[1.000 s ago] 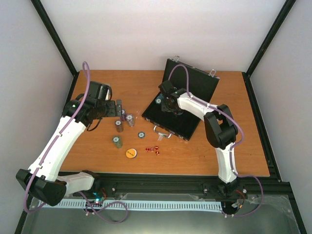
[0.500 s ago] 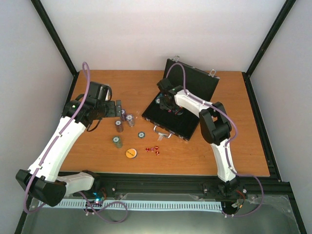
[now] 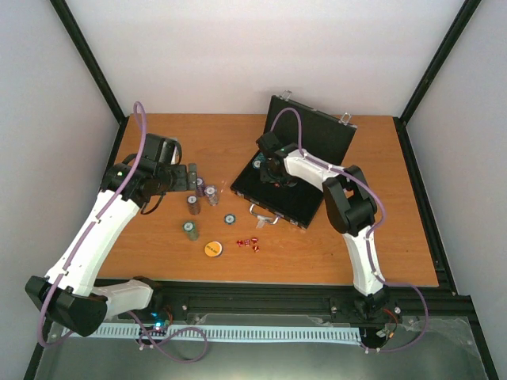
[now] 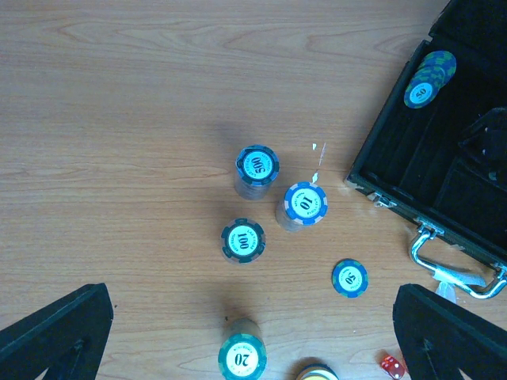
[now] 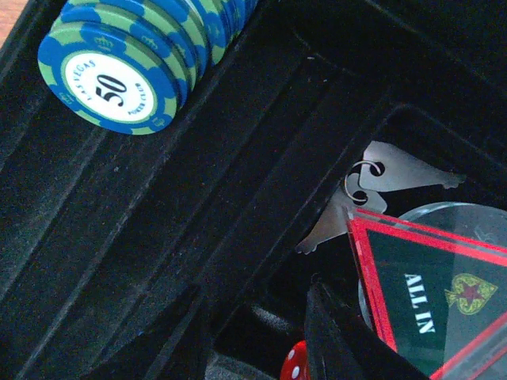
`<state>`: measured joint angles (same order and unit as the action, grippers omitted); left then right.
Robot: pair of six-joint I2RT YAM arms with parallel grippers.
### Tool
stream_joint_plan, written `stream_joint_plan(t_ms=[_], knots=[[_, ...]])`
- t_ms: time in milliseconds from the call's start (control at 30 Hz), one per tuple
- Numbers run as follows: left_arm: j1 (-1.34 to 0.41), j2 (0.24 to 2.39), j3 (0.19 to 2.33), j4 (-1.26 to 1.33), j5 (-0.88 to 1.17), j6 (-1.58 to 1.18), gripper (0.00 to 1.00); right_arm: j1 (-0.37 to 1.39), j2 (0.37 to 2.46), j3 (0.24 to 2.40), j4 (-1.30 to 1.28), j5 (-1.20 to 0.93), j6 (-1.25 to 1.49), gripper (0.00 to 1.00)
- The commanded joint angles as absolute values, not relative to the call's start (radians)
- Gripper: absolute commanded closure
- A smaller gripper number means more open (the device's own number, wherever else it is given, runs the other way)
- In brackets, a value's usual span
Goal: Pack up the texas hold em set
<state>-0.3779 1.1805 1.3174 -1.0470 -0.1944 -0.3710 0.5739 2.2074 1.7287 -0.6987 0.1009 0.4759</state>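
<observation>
The right gripper (image 5: 255, 336) is set low inside the open case (image 3: 295, 194), jaws parted by a moderate gap, and nothing is clamped. A red die (image 5: 295, 364) is seen in that gap; whether it is touched cannot be told. Just beside it lie the triangle (image 5: 428, 305) and keys (image 5: 372, 184). A 50 stack (image 5: 131, 71) is laid sideways in a slot at the case's left end.

The left gripper (image 4: 249, 305) is spread wide above the table (image 3: 380, 237) and holds nothing. Under it stand the 500 stack (image 4: 257, 168), 10 stack (image 4: 305, 203), 100 stack (image 4: 243, 241) and 20 stack (image 4: 242, 358), with a single chip (image 4: 349, 278) near the handle (image 4: 453, 267). The disc (image 3: 212, 248) and dice (image 3: 249, 242) lie nearer the front edge. Bare wood is seen left of the stacks and right of the case.
</observation>
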Motion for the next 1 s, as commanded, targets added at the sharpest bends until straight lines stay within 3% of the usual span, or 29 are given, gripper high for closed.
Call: stream_joint_plan(t_ms=[0,967], knots=[[-0.375,1.168,1.324,-1.034,-0.193,-0.377,0.0,0.593,2.151,1.684,-0.695,0.081,0.49,0.65],[-0.376,1.152,1.309,-1.033,-0.185,-0.389,0.0,0.612,2.117,1.655,-0.742,0.138,0.423,0.62]])
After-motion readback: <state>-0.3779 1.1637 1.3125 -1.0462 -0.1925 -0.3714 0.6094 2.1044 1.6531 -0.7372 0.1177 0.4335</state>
